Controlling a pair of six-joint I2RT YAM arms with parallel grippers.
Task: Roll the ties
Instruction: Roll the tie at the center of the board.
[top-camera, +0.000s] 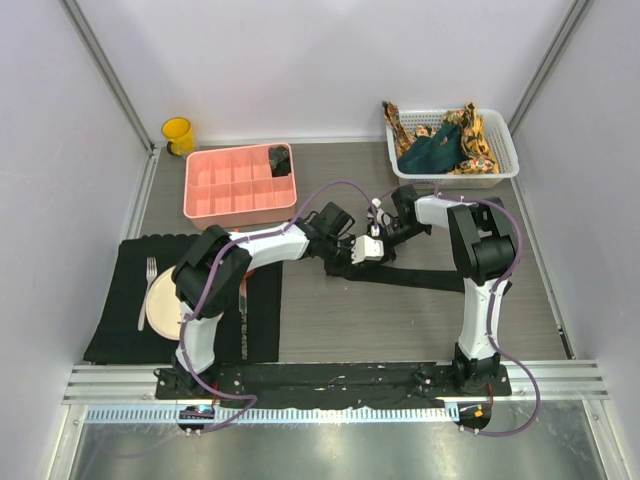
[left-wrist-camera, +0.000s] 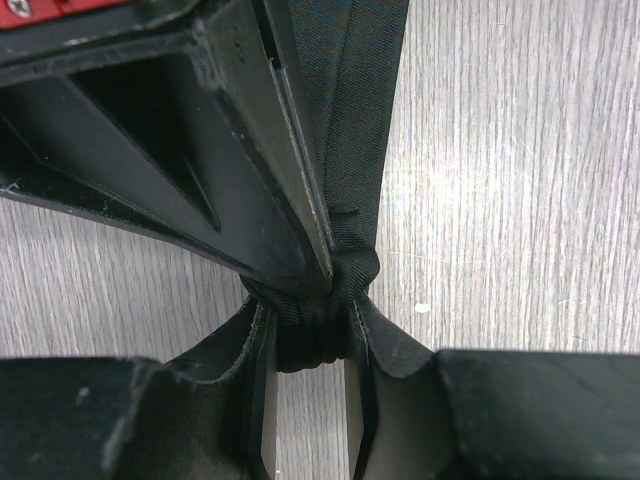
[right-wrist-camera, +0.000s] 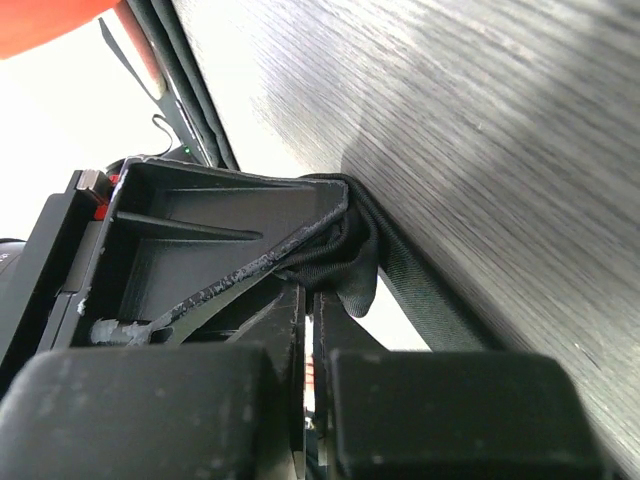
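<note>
Clamping rolled black tie (left-wrist-camera: 350, 150), left hand (left-wrist-camera: 308, 345), roll mostly hidden

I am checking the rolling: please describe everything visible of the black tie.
The black tie is a long, narrow strip of plain matte fabric with a fine weave. Most of it lies flat on the wooden table, stretching to the right. One end is wound into a small tight roll, clamped in the left gripper. The shut right gripper touches that roll; a pinch cannot be confirmed.
</note>
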